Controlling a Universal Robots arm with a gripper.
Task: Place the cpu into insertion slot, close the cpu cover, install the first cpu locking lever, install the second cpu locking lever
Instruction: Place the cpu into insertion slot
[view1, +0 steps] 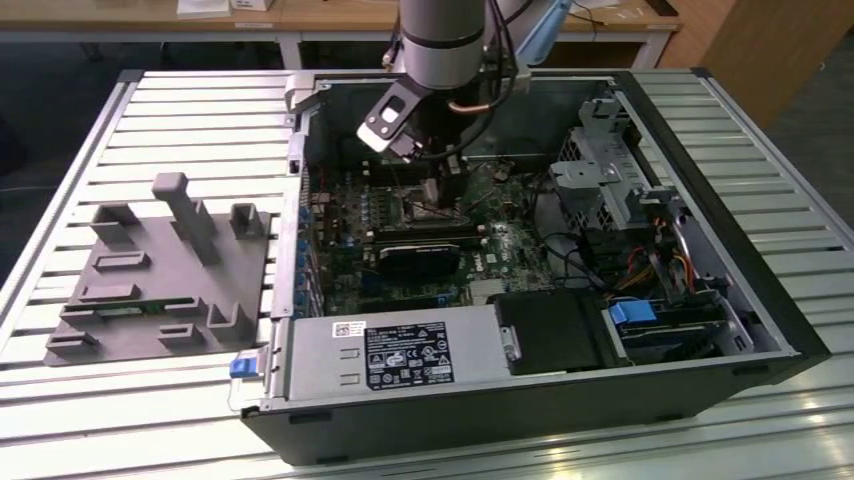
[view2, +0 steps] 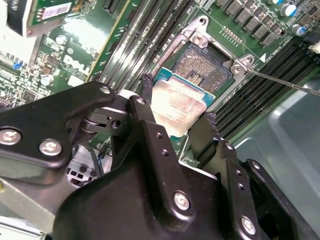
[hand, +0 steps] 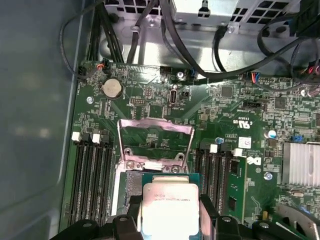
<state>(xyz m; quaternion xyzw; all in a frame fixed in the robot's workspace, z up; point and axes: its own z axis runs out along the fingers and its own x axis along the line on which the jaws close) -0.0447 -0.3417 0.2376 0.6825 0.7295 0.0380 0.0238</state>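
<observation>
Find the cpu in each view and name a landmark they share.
Second wrist view: cpu held in the gripper, over the slot.
First wrist view: cpu in the gripper, beside the raised cover.
Exterior view: cpu hidden under the gripper, over the board.
Shared landmark: the green board, seen in all three.

Slatted table (view1: 200, 110): computer case (view1: 534, 415), grey fixture (view1: 147, 290).

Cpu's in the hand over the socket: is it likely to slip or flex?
Flex seems unlikely: the cpu has a flat metal top and looks stiff. Slipping seems possible, since the hand pinches only its thin opposite edges. It looks thin and probably light.
</observation>
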